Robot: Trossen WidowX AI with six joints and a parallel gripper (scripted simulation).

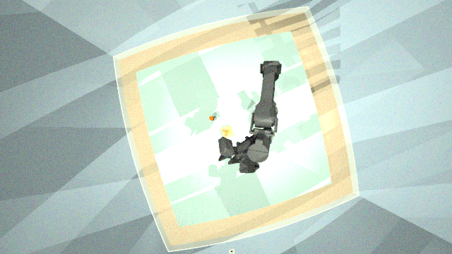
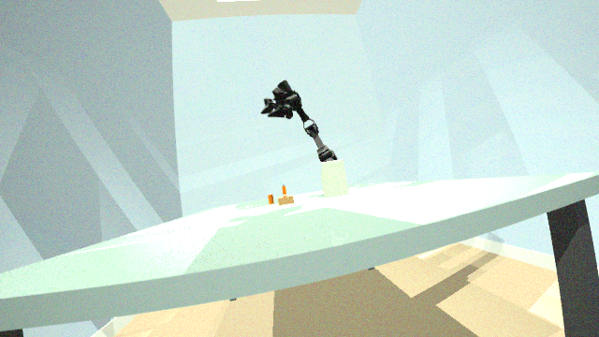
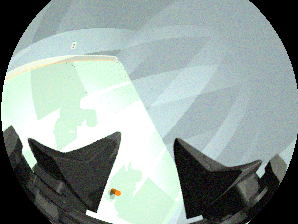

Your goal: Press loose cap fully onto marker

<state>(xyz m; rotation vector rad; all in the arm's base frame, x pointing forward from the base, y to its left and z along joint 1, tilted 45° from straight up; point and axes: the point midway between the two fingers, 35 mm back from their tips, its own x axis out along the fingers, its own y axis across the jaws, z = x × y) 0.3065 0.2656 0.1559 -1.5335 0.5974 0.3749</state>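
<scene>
The tool [image 2: 269, 110] hangs high above the counter [image 2: 328, 225], half spread and holding nothing. The cap [image 2: 270, 198] stands free at 9 o'clock of the marker [image 2: 284, 189], awaiting pickup.

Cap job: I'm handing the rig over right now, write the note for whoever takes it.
Gripper: partly open, holding nothing, high above the table.
Marker: upright in the holder block, uncapped.
Cap: standing loose on the table beside the block, apart from it; the wrist view shows it between the fingers, far below.
Done: nothing yet.
Left: lower onto the cap, grasp it, set it on the marker, press until it clicks, pull the arm away.
</scene>
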